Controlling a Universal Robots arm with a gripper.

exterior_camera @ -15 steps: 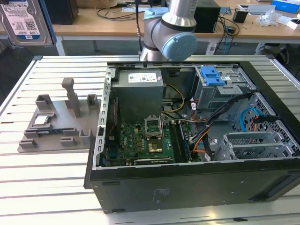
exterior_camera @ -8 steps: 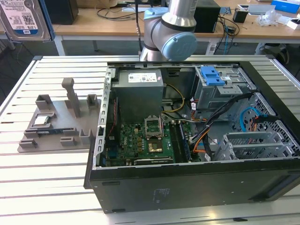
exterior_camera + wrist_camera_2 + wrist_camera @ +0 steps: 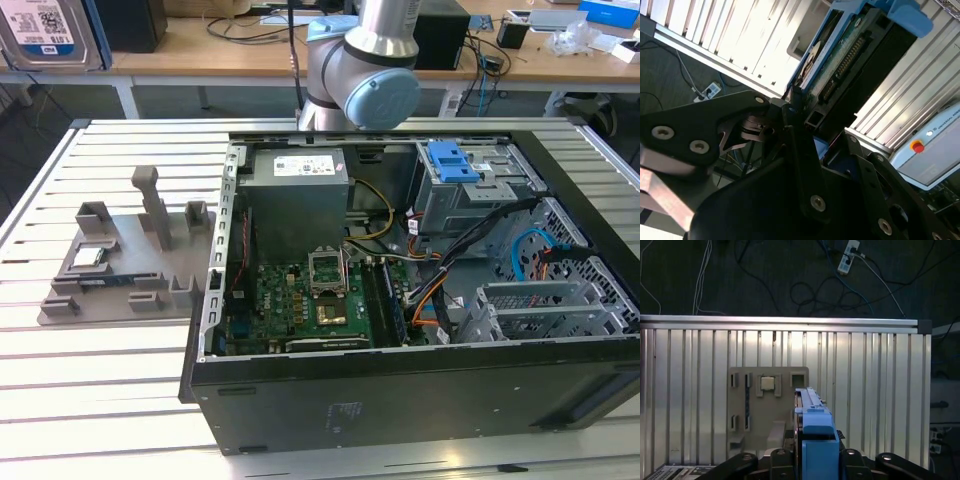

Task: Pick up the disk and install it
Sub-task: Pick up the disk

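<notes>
Second wrist view first: the disk (image 3: 840,55) is seen clamped in the gripper (image 3: 792,107), green circuit-board side showing, with its blue bracket (image 3: 905,17) running along the edge. The jaws are closed onto it from both sides, and nothing about the hold looks loose.

Same story in the first wrist view. The disk is caught edge-on there, with the black fingers (image 3: 847,460) pressed against the bracket on either side. Well below it, the slatted table (image 3: 690,390) and a grey fixture plate (image 3: 740,405) with a small chip (image 3: 768,383) on it can be made out. So the disk is being held up in the air, off every surface.

In the exterior view the arm (image 3: 375,70) is seen reaching up out of frame behind the computer case (image 3: 400,400), which is laid open on the table. What looks like the same disk is caught in the upper corner on the exterior view's left, high above the fixture plate.

Progress-wise, 1 of 2 steps can be called done, since the pickup is sorted. The install isn't: the disk is kept well apart from the case, and the drive cage (image 3: 450,160) with the blue handle hasn't been approached. Whether that cage is empty can't be told from here.
</notes>
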